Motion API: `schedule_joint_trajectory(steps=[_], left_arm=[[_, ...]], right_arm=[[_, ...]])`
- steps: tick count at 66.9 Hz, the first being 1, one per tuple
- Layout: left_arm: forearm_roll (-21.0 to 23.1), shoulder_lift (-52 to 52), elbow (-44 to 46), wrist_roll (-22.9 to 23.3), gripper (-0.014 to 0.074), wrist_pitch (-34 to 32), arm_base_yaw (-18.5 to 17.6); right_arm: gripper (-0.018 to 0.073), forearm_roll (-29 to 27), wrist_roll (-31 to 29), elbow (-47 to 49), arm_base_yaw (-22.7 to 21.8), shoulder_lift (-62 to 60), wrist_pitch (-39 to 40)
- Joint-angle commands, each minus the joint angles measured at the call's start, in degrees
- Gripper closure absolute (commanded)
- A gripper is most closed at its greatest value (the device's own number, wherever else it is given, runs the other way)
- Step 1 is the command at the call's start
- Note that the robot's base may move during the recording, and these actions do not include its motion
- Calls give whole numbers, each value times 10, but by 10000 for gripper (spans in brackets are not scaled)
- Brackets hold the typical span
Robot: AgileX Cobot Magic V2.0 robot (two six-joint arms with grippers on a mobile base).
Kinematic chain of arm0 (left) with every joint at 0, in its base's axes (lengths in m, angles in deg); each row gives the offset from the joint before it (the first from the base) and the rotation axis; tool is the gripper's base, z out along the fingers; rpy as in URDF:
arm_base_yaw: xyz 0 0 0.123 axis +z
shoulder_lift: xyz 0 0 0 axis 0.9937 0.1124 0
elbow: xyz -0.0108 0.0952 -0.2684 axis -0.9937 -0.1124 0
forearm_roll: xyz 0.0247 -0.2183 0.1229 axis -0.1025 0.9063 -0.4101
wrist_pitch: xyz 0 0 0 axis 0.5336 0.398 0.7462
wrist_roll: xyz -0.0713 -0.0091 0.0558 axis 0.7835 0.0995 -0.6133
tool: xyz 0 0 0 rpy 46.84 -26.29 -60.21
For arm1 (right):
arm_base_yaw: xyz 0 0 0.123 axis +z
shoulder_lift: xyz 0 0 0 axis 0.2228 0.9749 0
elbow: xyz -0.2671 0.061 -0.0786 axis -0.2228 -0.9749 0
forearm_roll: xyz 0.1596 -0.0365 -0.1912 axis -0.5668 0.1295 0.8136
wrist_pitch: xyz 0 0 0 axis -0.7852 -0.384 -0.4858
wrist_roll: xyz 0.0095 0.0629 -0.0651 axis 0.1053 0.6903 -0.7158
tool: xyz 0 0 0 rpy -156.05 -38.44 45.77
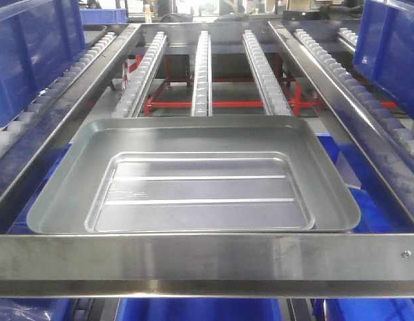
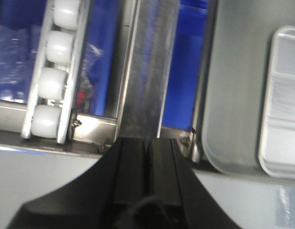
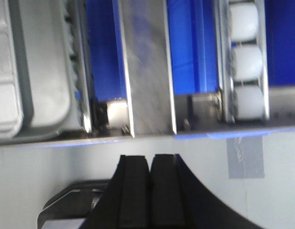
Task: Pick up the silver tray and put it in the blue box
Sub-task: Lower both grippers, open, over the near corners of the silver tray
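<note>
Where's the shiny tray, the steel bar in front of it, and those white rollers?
Shiny silver rectangular metal tray (image 1: pixel 193 194): front view, recessed centre panel.
Flat steel crossbar (image 1: pixel 193 257): front view, middle of face.
White plastic rollers (image 2: pixel 51 85): left wrist view, one roller's side.

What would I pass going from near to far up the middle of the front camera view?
Steel crossbar → silver tray → centre roller rail.
</note>
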Motion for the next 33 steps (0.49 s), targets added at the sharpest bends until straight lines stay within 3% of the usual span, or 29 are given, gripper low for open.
schedule_joint_trajectory(steps=[1,19,33], left_arm=[[-63,19,45,79,688,-7,-36],[-36,139,171,79,688,11,-105],[-36,231,256,73,688,29,-133]], right_arm=[[484,53,62,43,25,18,22],[484,25,63,150,80,141,12],[484,-4,11,252,92,238,-9]])
